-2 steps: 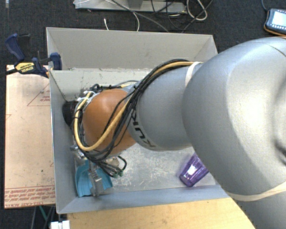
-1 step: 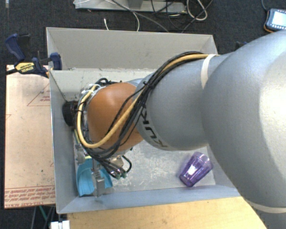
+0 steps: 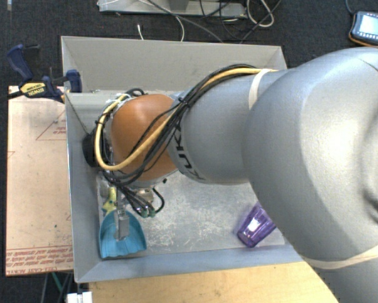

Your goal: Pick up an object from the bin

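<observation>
My gripper (image 3: 121,230) hangs below the orange wrist cover in the bin's front left corner. It reaches down onto a light blue, fan-shaped thing (image 3: 135,241) lying against the front wall. Its tip sits over the middle of that blue thing's upper edge. A small yellow-green piece (image 3: 109,197) lies just behind the blue thing, close to the left wall. Much of the gripper is hidden under the cover and cables.
A translucent purple block (image 3: 256,226) lies near the front wall, right of the middle. A black round thing (image 3: 88,149) shows by the left wall, half hidden by the cover. The thick grey arm covers the bin's right and middle.
</observation>
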